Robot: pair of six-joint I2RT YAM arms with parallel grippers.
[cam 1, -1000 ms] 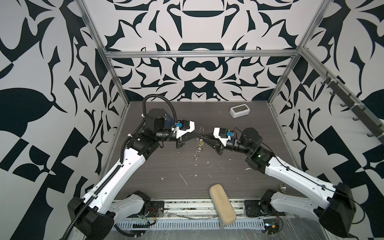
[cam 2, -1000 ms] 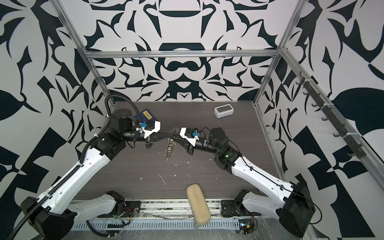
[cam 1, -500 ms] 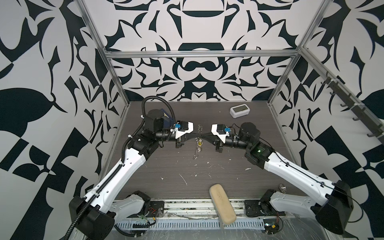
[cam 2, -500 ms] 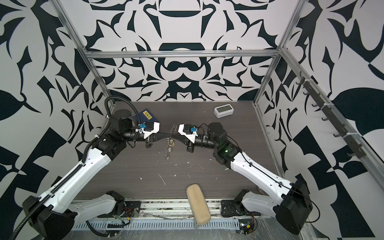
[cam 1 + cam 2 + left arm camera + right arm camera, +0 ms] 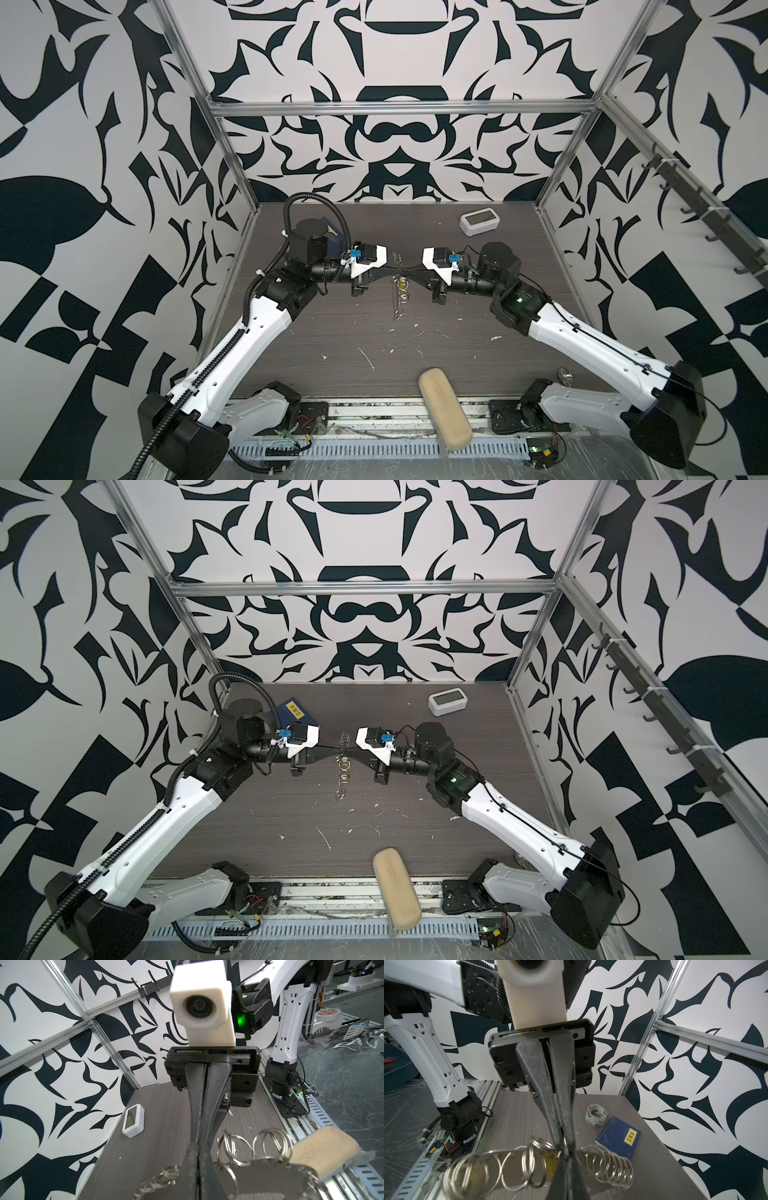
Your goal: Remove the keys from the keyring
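Note:
The keyring [image 5: 401, 286], a cluster of thin silver rings with a short chain hanging down, is held above the table's middle in both top views [image 5: 344, 765]. My left gripper [image 5: 393, 277] and right gripper [image 5: 410, 276] meet tip to tip there, each shut on the rings. In the right wrist view the rings [image 5: 609, 1165] fan out on both sides of my shut fingers [image 5: 560, 1176]. A brass-yellow key [image 5: 550, 1162] hangs among them. The left wrist view shows rings [image 5: 270, 1141] and a blurred flat silver piece [image 5: 270, 1178] beside my shut fingers [image 5: 192, 1167].
A white clock [image 5: 480, 219] stands at the back right. A blue book [image 5: 297, 712] and a tape roll [image 5: 596, 1115] lie at the back left behind the left arm. A beige case [image 5: 444, 409] overhangs the front edge. White scraps dot the table [image 5: 519, 257].
The right gripper has closed on the rings and shifted slightly toward the back. The left gripper has stayed put, still holding the keyring.

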